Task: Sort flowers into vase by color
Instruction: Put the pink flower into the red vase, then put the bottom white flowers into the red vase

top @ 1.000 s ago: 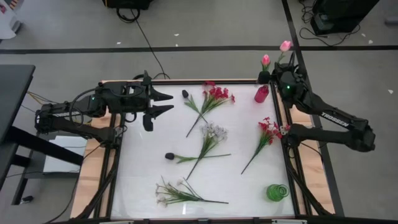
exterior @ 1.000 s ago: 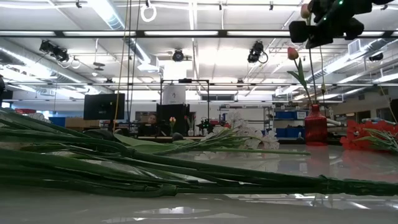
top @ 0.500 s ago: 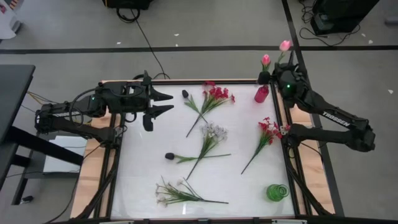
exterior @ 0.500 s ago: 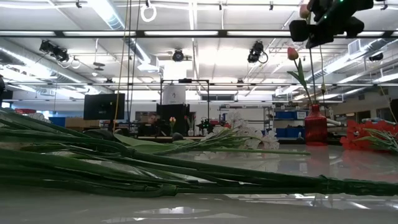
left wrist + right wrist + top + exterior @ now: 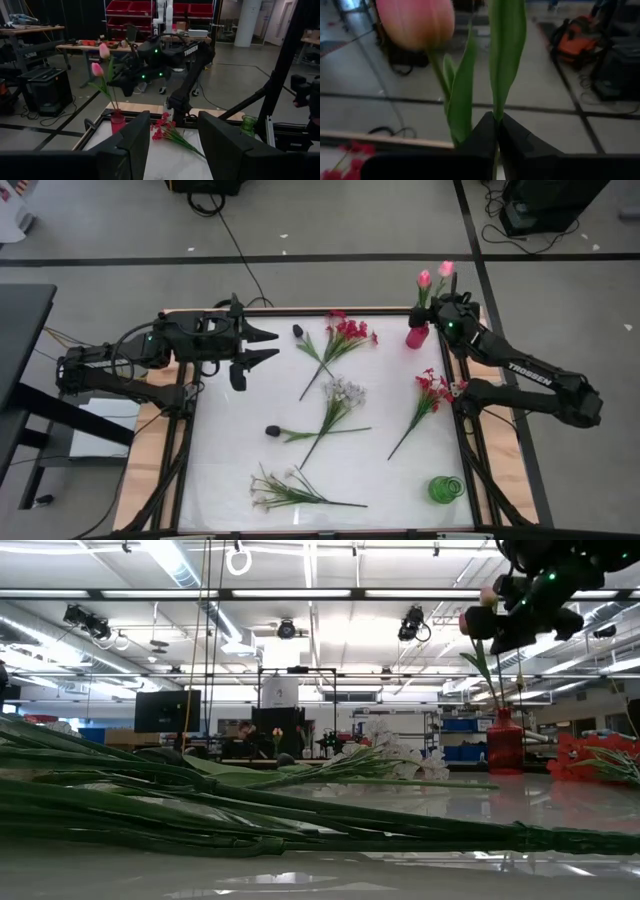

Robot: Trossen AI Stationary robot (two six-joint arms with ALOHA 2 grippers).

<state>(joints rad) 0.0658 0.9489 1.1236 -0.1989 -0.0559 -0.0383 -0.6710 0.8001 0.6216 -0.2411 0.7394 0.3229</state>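
Observation:
My right gripper (image 5: 443,302) hangs over the table's far right corner, above the pink vase (image 5: 418,335), and is just starting to open around a pink tulip whose bud (image 5: 445,268) stands above it. A second pink tulip (image 5: 424,278) stands with its stem in that vase (image 5: 507,745). My left gripper (image 5: 270,346) waits open at the far left, touching nothing. On the table lie two red sprays (image 5: 345,335) (image 5: 430,395), two white sprays (image 5: 340,395) (image 5: 285,490) and two dark buds (image 5: 298,332) (image 5: 272,431). My right gripper has the tulip's green stem (image 5: 496,112) between its two fingers, well below the bud. The stem and a leaf (image 5: 507,50) rise upright out of the fingertips. The flower is lifted off the table; I cannot see where its lower end is.
A green vase (image 5: 447,488) stands near the table's near right corner. The table's wooden frame (image 5: 300,310) runs along the far edge. White tabletop shows bare between the flowers. Stems (image 5: 250,810) lie close before the low camera.
My right gripper has come down and shifted slightly toward the table's left, closer over the pink vase, carrying the held tulip with it; its bud now sits lower, nearer the other tulip's bud. The gripper has just begun to open.

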